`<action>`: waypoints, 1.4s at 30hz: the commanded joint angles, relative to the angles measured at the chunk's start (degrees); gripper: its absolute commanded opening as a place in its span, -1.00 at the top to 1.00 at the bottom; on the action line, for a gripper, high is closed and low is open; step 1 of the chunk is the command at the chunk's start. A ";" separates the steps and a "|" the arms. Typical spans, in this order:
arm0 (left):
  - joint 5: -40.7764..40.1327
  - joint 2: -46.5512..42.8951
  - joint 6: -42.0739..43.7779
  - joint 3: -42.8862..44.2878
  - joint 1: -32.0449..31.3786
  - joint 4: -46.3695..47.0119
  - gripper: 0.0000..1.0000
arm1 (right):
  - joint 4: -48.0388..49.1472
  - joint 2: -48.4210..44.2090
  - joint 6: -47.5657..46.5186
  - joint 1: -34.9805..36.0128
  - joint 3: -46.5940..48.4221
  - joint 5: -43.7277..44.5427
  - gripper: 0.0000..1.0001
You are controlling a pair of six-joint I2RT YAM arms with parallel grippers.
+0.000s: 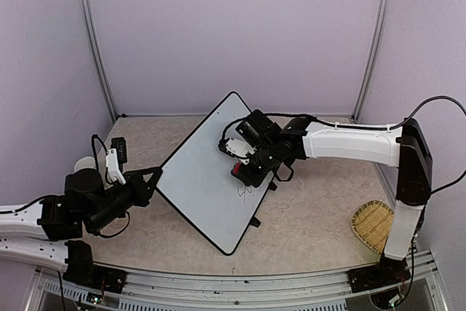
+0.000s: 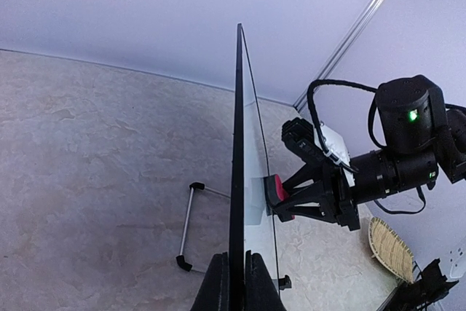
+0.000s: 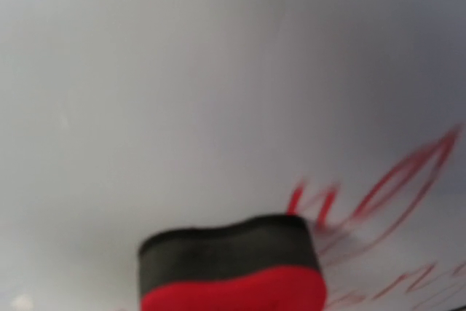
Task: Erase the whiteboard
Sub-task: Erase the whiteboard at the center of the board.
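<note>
white, glossy and stiff, the whiteboard (image 1: pixel 196 187) stands tilted on edge across the middle of the table (image 1: pixel 320 209), with a wire leg (image 2: pixel 186 227) showing behind it. i judge it light and slick, likely to skid or tip under a push, so the thin black frame is the place to hold. my left gripper (image 2: pixel 237 282) is pinched tight on that frame edge. my right gripper (image 1: pixel 245 172) is clamped on a red-and-black eraser (image 3: pixel 233 271), pressed to the face beside red scribbles (image 3: pixel 378 194).

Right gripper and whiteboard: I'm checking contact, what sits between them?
A red eraser, gripped by the right gripper against the whiteboard; clearest in the left wrist view.
</note>
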 commanded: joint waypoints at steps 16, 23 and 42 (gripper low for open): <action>10.27 1.35 4.06 -0.94 -1.68 -3.22 1.00 | 5.07 3.56 -1.00 -0.31 5.03 -1.41 0.59; 9.99 0.34 3.99 -1.30 -1.68 -3.44 1.00 | 8.49 1.26 -0.41 -0.56 -5.14 -1.25 0.59; 10.43 0.45 3.57 -1.41 -1.64 -3.20 1.00 | 10.59 -2.48 0.79 -2.49 -12.87 -1.45 0.59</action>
